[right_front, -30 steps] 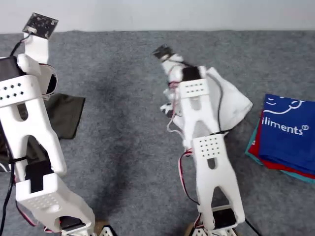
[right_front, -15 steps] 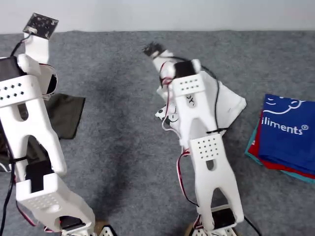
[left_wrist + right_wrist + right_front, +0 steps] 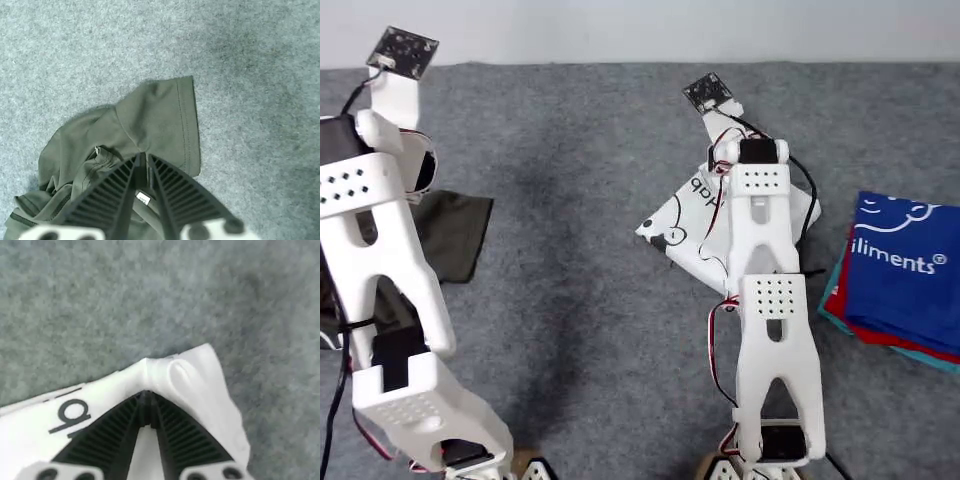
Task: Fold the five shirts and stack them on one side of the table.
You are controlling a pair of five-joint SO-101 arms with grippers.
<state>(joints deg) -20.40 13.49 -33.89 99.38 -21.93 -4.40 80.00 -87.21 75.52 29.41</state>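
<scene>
Pinching the white shirt point(image 3: 192, 377) by one edge, my right claw point(image 3: 145, 402) is clamped on it, mid-desk point(image 3: 570, 150) beside the folded stack point(image 3: 905, 275). I'd carry that edge low and straight across so the fold lands square. My left claw point(image 3: 142, 160) is together above the olive shirt point(image 3: 155, 115).

white printed shirt point(image 3: 685, 215), olive shirt point(image 3: 150, 120), grey table point(image 3: 570, 150)

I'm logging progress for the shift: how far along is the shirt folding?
Done: three folded shirts, blue over red and teal, form a stack at the right. In hand: the right gripper is shut on the white shirt, partly folded mid-table. To do: that one and the crumpled green shirt, lying under the left gripper, need folding and stacking.
</scene>
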